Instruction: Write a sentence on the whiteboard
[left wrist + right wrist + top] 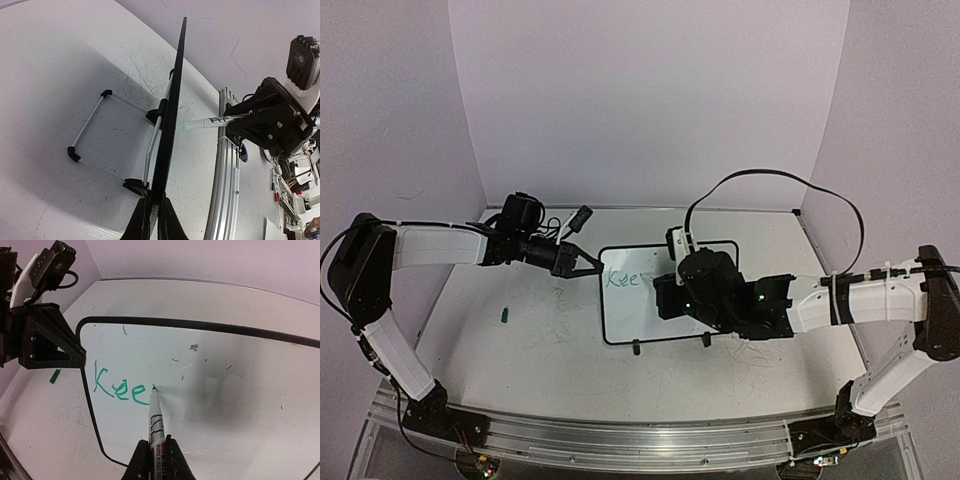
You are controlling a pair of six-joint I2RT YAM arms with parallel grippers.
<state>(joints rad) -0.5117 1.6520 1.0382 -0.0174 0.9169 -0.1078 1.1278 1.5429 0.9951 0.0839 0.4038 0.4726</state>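
The whiteboard (632,318) stands propped near the table's middle, white with a thin black rim. My left gripper (594,266) is shut on its left edge; in the left wrist view the board (173,105) shows edge-on between the closed gripper (154,201). Green letters "Kee" (120,387) of the sentence (620,281) sit at the board's upper left. My right gripper (156,446) is shut on a whiteboard marker (155,417), whose green tip touches the board just right of the last "e". The right gripper (667,293) hovers over the board's middle.
A small green cap (506,315) lies on the table left of the board, also visible as the cap (54,376) in the right wrist view. The board's wire stand (89,125) rests behind it. An aluminium rail (640,442) runs along the near edge. Walls enclose three sides.
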